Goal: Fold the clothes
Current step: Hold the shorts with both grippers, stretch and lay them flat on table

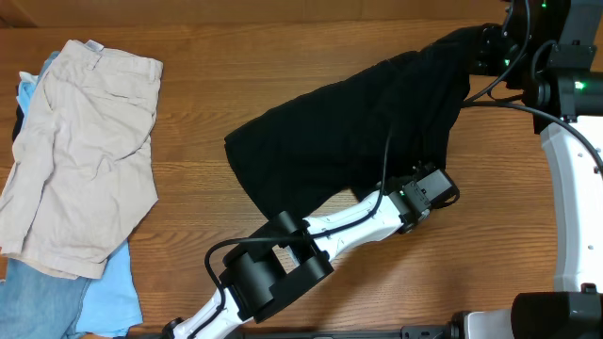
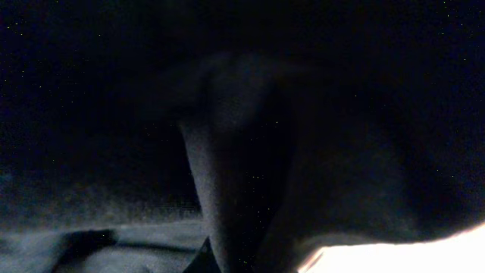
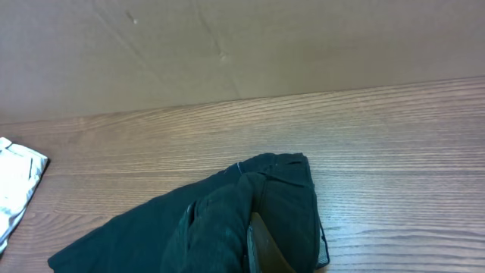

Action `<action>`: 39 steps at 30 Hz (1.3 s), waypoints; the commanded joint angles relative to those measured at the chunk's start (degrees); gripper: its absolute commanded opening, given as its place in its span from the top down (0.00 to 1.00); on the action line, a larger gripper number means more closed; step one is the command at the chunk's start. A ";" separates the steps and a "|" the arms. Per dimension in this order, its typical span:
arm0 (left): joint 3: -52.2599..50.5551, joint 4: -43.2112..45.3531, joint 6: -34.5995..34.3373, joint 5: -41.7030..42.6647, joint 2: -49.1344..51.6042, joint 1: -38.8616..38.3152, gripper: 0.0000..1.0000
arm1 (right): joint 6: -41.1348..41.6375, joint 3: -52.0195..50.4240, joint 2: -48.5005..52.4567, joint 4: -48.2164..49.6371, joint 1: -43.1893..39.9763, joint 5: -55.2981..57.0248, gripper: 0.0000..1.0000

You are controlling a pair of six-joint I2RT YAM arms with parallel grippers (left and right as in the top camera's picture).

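The black shorts (image 1: 349, 122) lie spread across the middle and right of the wooden table. My right gripper (image 1: 480, 45) is at their far right corner and is shut on a bunched fold of the black shorts (image 3: 151, 235); one finger (image 3: 246, 250) shows beside the fold. My left gripper (image 1: 435, 188) is at the shorts' near right edge. In the left wrist view the black shorts (image 2: 303, 114) fill the frame, with a pinched ridge running down to the jaws (image 2: 227, 262), which are shut on it. No pale waistband lining shows.
Beige shorts (image 1: 85, 151) lie at the left, over light blue garments (image 1: 104, 292) at the near left corner. A pale cloth edge (image 3: 15, 182) shows at the left in the right wrist view. A brown wall (image 3: 227, 45) stands behind the table. The right arm's white link (image 1: 575, 188) runs along the right edge.
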 commanded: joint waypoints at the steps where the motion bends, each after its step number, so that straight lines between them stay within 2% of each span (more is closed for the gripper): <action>1: 7.78 -13.35 0.66 -7.13 -3.32 1.29 0.96 | 0.17 2.25 -0.22 0.96 -0.55 -0.13 0.96; 3: 14.51 -26.45 0.63 -4.83 -8.72 4.50 0.96 | 0.35 2.27 -0.24 0.63 -1.05 -1.14 0.96; 6: 17.79 -35.15 0.61 -1.27 -18.32 11.34 0.96 | 0.28 2.67 -0.31 -1.25 -1.38 -2.21 0.96; 9: 18.49 -37.22 0.63 2.25 -30.67 23.56 0.96 | 0.31 6.03 -0.35 -5.81 -1.36 -2.23 0.96; 10: 18.49 -36.89 0.63 2.49 -35.58 30.47 0.96 | 0.31 9.14 -0.35 -9.38 -1.36 -2.23 0.96; 13: 18.49 -36.44 1.57 2.97 -42.95 41.79 0.96 | 0.33 19.26 -0.35 -20.11 -1.36 -2.19 0.96; 17: 20.74 -36.50 5.70 3.17 -47.80 44.02 0.96 | 0.31 34.18 -0.35 -32.74 -1.36 -1.68 0.96; 22: 31.74 -40.59 8.35 3.17 -50.99 44.02 0.96 | 0.33 52.92 -0.57 -48.96 -1.36 -0.44 0.96; 24: 36.70 -44.83 9.77 3.13 -52.43 44.02 0.96 | 0.42 56.96 -1.29 -51.89 -1.36 -0.50 0.96; 29: 40.46 -54.53 10.08 2.71 -54.07 44.02 0.96 | 2.08 56.89 -7.32 -51.87 -1.36 3.54 0.96; 32: 40.44 -56.94 10.08 2.47 -48.13 44.02 0.96 | 3.19 52.22 -7.26 -51.87 -1.36 6.45 0.96; 37: 40.44 -56.68 9.57 2.10 -32.96 44.02 0.96 | 4.81 31.28 -3.45 -51.28 -1.36 8.57 0.96; 39: 40.44 -56.35 9.35 2.05 -26.36 44.02 0.96 | 4.33 24.15 0.52 -46.66 -1.36 8.57 0.96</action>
